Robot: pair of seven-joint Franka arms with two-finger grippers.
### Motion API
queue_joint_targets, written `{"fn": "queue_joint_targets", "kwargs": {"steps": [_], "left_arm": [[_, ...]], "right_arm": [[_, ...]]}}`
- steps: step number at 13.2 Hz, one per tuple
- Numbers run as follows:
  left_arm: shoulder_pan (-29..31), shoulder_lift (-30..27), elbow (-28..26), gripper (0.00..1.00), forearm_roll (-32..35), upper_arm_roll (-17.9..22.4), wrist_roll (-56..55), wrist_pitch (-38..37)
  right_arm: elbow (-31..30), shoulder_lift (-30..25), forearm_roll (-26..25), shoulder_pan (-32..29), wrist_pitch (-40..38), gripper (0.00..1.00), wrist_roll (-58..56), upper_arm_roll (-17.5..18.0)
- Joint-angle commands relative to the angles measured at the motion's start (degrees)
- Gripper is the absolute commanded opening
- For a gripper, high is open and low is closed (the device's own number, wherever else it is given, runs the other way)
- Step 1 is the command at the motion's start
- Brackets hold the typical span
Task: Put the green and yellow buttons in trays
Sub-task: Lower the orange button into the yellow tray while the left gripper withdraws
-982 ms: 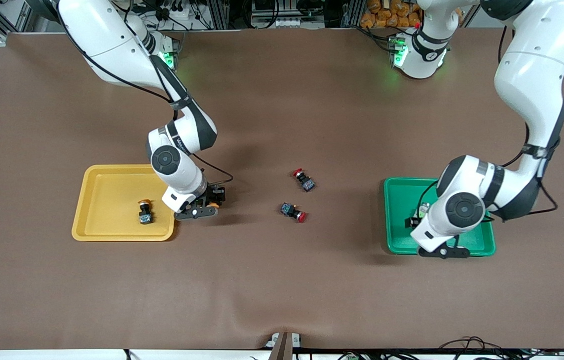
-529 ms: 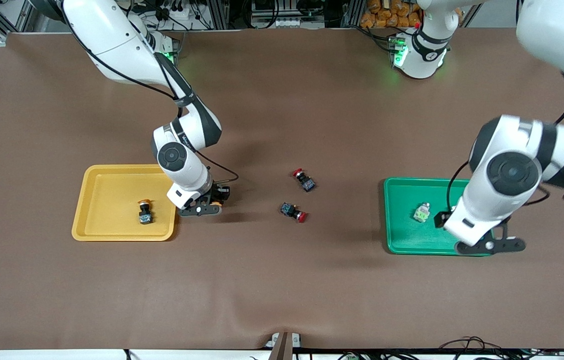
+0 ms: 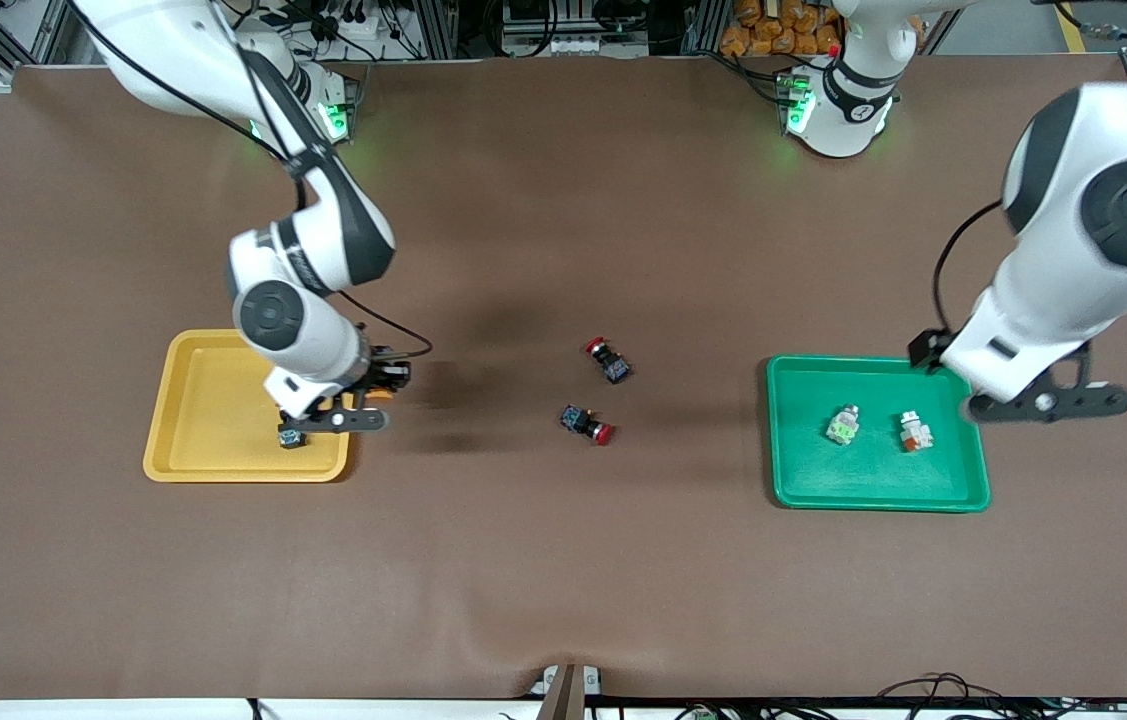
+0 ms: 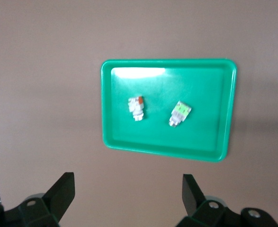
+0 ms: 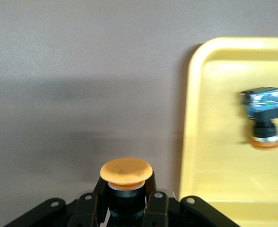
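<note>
The right gripper (image 3: 385,378) is clenched on a yellow-capped button (image 5: 126,171), hanging at the rim of the yellow tray (image 3: 185,462) in the left-centre of the front picture; in the right wrist view the orange-yellow cap sits low in the frame, pinched between the fingers, with the tray's edge just beside it; a second yellow-capped button (image 5: 263,115) already lies inside that tray, so the carry wants to go over the rim and set down on bare tray floor clear of it; a low release would stop the round cap from rolling.

The left gripper (image 3: 1043,402) hangs released, jaws wide and empty, over the edge of the green tray (image 3: 793,490) at the right of the front picture; two whitish-grey buttons lie inside, well apart: one with a green part (image 4: 180,113), one with an orange part (image 4: 137,107); two red-capped buttons (image 3: 587,422) sit mid-table, not wanted; that arm is rising away.
</note>
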Motion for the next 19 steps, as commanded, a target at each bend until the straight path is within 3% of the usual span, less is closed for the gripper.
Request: {"fn": "queue_joint_targets", "kwargs": {"steps": [1,4,7,11,16,19], "left_arm": [[-5.8,-9.8,-8.1,1.0,-4.7,9.2,5.6,0.4],[-9.0,-16.6,-12.3,1.0,-6.2,13.3,9.9,-1.0],[-8.5,-19.7,-11.1,1.0,-8.0,13.2,14.6,-5.7],[-7.7,-18.8,-4.4,1.0,-12.6,13.0,16.3,-12.7],[-7.2,-17.2,-4.3,1.0,-16.1,13.6,16.4,-12.3],[-7.3,-15.6,-4.3,1.0,-15.1,13.6,20.9,-9.1]], "right_arm": [[0.5,-0.5,-0.4,-2.8,-1.6,0.0,-3.5,0.7],[0.0,-1.2,-0.4,-8.4,-2.8,0.0,-13.2,0.6],[0.0,-1.5,-0.4,-14.0,-4.8,0.0,-23.6,0.6],[-0.1,-1.2,-0.4,-15.3,-4.5,0.0,-25.4,0.6],[-0.2,2.7,-0.5,-17.4,2.1,0.0,-31.1,0.5],[-0.1,7.8,-0.6,-18.8,10.6,0.0,-36.5,0.5]]}}
